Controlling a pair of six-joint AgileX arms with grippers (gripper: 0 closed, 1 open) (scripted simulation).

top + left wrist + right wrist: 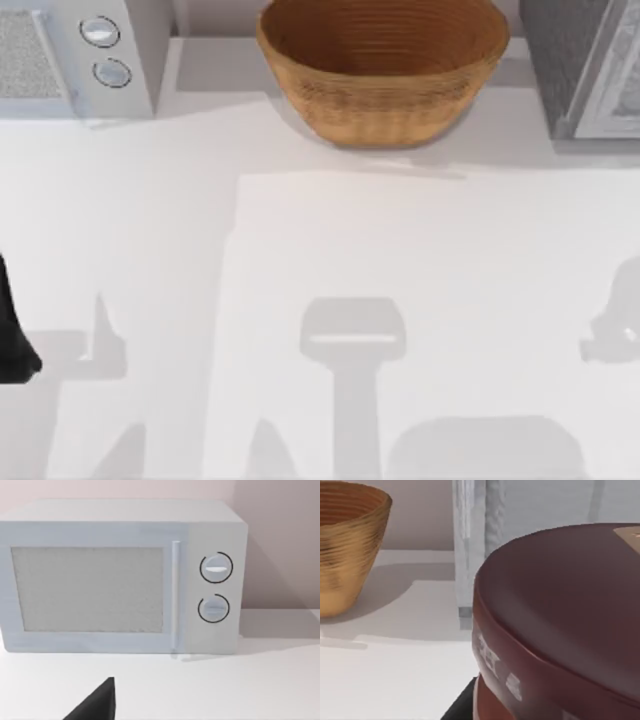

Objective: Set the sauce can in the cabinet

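- The sauce can (560, 625), a small cylinder with a dark maroon-brown round top and a red band with pale lettering below its rim, sits very close under the right wrist camera, upright
- One dark finger (462, 706) of the right gripper shows against the can's lower side; with the can this close to the wrist, I judge the gripper clamped around the sauce can, carrying it rather than reaching for it
- The cabinet (565, 60), a large grey box with a dark speckled wall and a pale white-framed door panel, stands at the table's far right corner; in the right wrist view its white frame (467, 545) rises just behind the can, so the can is held facing the place it has to go
- The woven brown basket (385, 70) stands at the back centre, apart from the cabinet, and seems to leave a free approach on the cabinet's side
- The left arm (12, 330) is parked at the table's left edge, its wrist camera facing the light grey microwave (120, 580) with two round knobs; a dark tip of the left gripper (95, 705) shows, but I cannot tell whether it is released or clenched
- The can is not yet inside; carrying it into the cabinet looks like the step in hand
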